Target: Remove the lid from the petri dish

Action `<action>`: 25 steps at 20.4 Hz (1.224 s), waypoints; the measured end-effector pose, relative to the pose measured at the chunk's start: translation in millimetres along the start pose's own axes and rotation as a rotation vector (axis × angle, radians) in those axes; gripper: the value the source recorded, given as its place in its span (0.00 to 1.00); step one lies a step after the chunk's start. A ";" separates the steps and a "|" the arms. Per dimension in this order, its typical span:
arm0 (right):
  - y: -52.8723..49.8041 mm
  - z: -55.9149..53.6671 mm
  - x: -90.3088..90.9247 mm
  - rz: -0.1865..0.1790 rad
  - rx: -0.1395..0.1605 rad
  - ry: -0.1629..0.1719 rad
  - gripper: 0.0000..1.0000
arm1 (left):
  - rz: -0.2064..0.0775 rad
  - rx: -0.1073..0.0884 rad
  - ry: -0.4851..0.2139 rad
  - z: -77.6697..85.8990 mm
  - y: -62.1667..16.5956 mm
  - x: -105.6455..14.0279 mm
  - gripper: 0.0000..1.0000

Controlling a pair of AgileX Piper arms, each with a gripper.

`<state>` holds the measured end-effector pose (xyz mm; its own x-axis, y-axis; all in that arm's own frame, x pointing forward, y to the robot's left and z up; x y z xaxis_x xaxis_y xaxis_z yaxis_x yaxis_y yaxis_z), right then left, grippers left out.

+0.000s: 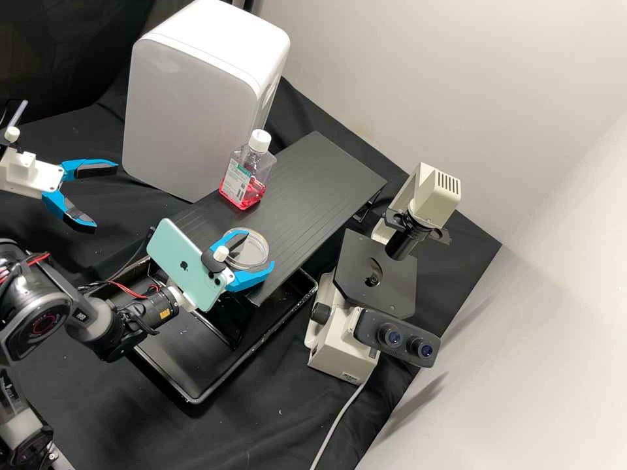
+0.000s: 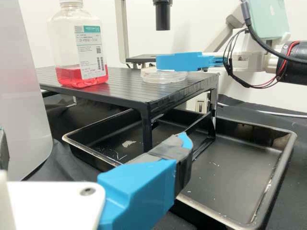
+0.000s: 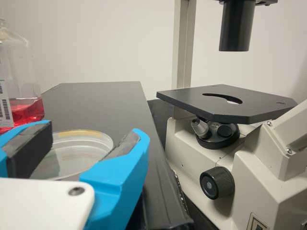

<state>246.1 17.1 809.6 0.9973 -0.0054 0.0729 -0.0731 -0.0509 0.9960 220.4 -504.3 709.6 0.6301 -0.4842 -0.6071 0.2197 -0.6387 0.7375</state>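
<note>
Right wrist view: grasp step, with right gripper [image 3: 90,143] spread wide astride the petri dish [image 3: 67,160] at one end of the black rack [image 3: 100,103], lid [image 3: 79,143] on; next, probably closing gently on the lid rim alone, then lifting level.

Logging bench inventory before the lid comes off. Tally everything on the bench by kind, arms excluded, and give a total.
Petri dish: 1
Bottle of red liquid: 1
Raised black shelf: 1
Metal tray: 1
Microscope: 1
White box: 1
Total: 6

Petri dish [image 3: 76,151] — half hidden, perhaps lidded.
</note>
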 end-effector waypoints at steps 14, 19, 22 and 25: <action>0.0 0.0 0.0 0.000 0.000 0.000 1.00 | 0.000 0.000 0.000 0.0 0.0 0.0 1.00; 0.0 0.0 0.0 0.000 0.000 0.000 1.00 | 0.000 0.000 -0.002 0.4 -0.1 0.2 1.00; -1.0 -0.9 -0.1 -0.004 0.000 0.004 1.00 | 0.006 -0.006 0.008 0.3 0.4 0.7 1.00; -1.6 -1.5 -0.1 -0.007 0.000 0.006 1.00 | 0.005 -0.010 0.011 0.2 -0.1 1.0 1.00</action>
<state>246.1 18.7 808.1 0.9978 0.0011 0.0664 -0.0662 -0.0513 0.9965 220.9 -504.8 708.9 0.6393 -0.4811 -0.5999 0.2235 -0.6303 0.7435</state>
